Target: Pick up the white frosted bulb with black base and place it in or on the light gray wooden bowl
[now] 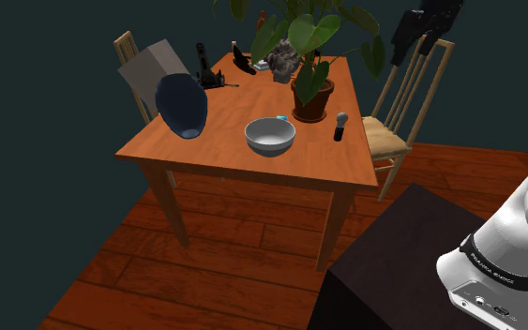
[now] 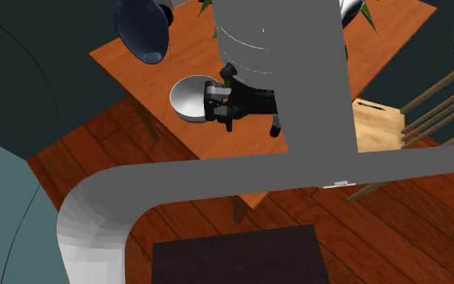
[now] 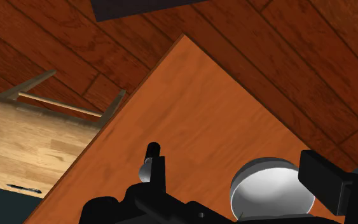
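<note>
1. The tool [image 3: 234, 159] is hanging high over the table [image 1: 219, 148] with its two black fingers spread apart and nothing between them. I'd say it is open like that because the grasp has not begun.
2. The white bulb [image 1: 340, 125] is standing upright on its black base near the table's edge on the shoulder view's right. It is sitting apart from the grey bowl [image 1: 269, 143] and just in front of the potted plant [image 1: 312, 96].
3. In the wrist view the bulb is peeking out right beside one finger rather than sitting in the gap. The bowl is lying closer to the other finger. To my eye the tool is looking down on both at once but is not lined up on the bulb.
4. The bulb is small, round-topped and narrow-footed, so I'm guessing a careless nudge would topple it toward the table edge and the wooden chair [image 1: 389, 137] below.
5. The bowl is sitting open side up with bare table around it, which is making it an easy place to drop into.
6. My judgement is that the task is at its very start: centring over the bulb and coming down is what is needed next.
</note>
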You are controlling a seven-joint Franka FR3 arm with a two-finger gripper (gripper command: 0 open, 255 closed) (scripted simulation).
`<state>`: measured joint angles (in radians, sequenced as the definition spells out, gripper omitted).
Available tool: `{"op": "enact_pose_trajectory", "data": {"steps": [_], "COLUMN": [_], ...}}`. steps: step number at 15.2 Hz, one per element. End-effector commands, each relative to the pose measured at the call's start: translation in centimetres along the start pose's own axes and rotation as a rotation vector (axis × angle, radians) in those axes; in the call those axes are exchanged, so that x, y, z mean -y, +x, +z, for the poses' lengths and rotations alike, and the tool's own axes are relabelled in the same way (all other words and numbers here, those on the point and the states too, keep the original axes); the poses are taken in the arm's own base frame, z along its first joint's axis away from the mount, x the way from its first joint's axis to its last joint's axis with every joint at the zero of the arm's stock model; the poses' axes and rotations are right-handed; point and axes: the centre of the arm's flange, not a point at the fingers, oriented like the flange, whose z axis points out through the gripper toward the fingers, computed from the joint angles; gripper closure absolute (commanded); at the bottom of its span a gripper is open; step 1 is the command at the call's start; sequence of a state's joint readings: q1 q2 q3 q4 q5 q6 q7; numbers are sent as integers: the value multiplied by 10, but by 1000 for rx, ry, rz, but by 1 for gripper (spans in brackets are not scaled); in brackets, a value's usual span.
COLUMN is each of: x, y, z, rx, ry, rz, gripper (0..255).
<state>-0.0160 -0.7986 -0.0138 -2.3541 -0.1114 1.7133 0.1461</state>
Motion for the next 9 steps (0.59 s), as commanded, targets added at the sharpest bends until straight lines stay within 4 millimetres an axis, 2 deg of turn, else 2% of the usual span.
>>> {"op": "enact_pose_trajectory", "data": {"steps": [1, 9], "x": [0, -30], "y": [0, 54], "z": [0, 87], "rx": [0, 0], "ry": [0, 24], "rz": [0, 32], "gripper": [0, 0]}}
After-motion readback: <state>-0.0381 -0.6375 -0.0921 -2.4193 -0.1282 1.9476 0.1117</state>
